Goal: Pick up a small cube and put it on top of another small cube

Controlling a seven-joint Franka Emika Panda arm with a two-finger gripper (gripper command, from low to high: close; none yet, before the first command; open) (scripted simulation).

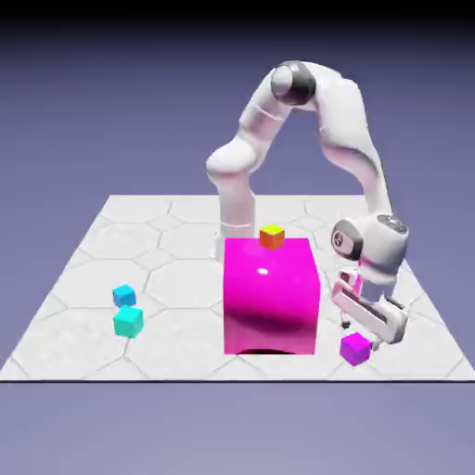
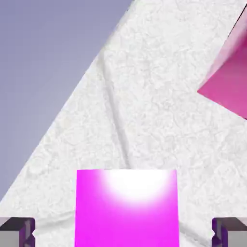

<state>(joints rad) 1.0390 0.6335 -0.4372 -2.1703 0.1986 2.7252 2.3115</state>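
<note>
1. At the exterior view's left, two small blue-toned cubes (image 1: 127, 310) sit near each other on the counter (image 1: 186, 362). Either could serve as the base for the stack; which one is meant cannot be told.
2. In the middle stands the big pink block (image 1: 270, 297), with a small orange cube (image 1: 272, 236) showing at its upper edge; whether it rests on top or behind cannot be told. The block lies between the blue-toned pair and the jaws, so a carry that way would likely need height.
3. At the exterior view's right, the jaws (image 1: 360, 336) are spread wide, low over the counter, and grasp nothing.
4. The small purple-magenta cube (image 1: 354, 350) lies on the counter just by the fingertips, to the block's right.
5. In the hand view, that cube lies between the two fingertips, apart from both, with bare counter showing on either side. Its sides run square to the closing line and it has no long axis, so no turn seems needed. Whether the tips are low enough cannot be told; the next move is probably a small descent, if any, then closing.
</note>
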